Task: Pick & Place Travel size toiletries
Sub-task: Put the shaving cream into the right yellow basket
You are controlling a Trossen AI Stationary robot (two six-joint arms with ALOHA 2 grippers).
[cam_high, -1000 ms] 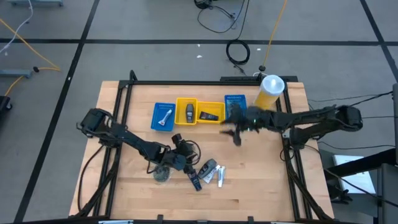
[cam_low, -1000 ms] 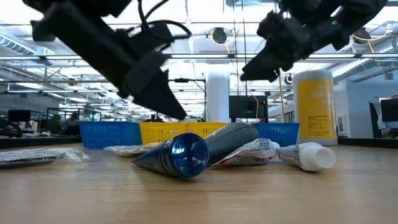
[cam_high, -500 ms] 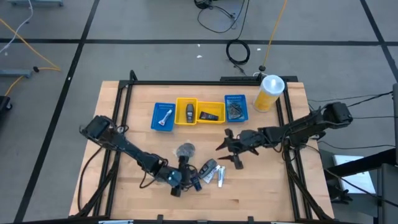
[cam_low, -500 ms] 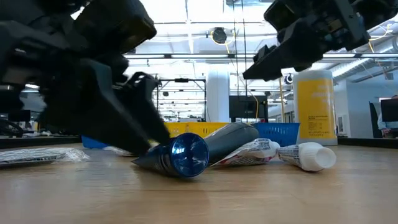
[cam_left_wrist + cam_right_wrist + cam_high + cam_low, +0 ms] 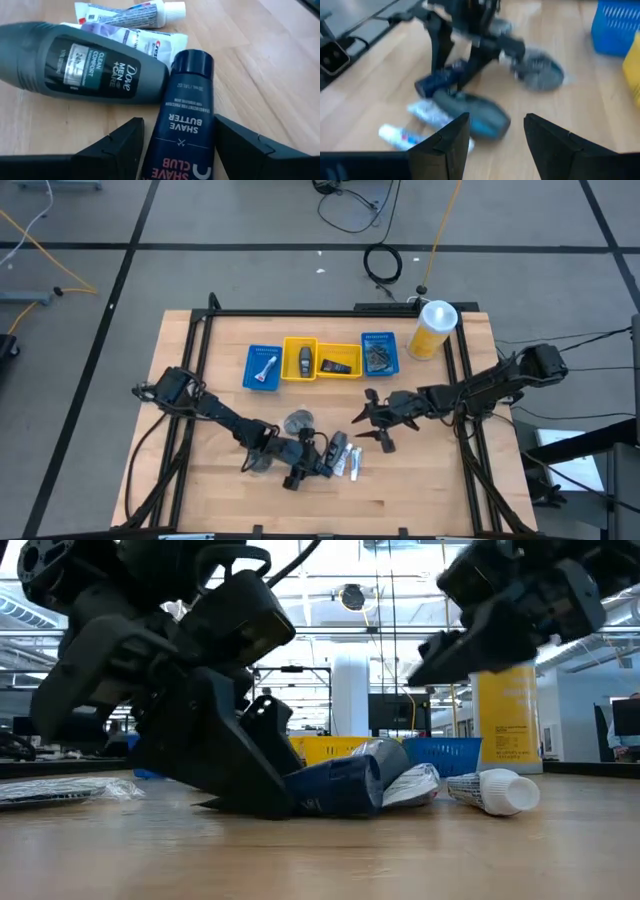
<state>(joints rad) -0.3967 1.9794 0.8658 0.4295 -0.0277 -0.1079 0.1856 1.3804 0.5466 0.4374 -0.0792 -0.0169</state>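
Observation:
A dark blue shave-butter tube lies flat on the wood with my left gripper part open around it; the same tube shows in the low view. Beside it lie a grey Dove deodorant and two white toothpaste tubes. A grey disc in clear wrap rests farther off, and another lies by the left arm. My right gripper hangs open above the table, right of the pile. My left gripper has the shave-butter tube between its two open fingers, on the tube's wider back part, away from the cap. The fingers lie along the tube, coming in low from the table's left. The tube lies flat on the table.
Along the far side stand a blue tray, two yellow trays and another blue tray, each with items inside. A tall yellow bottle with a white cap stands at the far right. Bare wood lies near the front edge.
My left gripper has moved toward the near edge and come down onto the pile, part open around the blue tube. The tube has turned: its cap faced the near edge, now its side does. My right gripper has moved from the far blue tray toward the pile.

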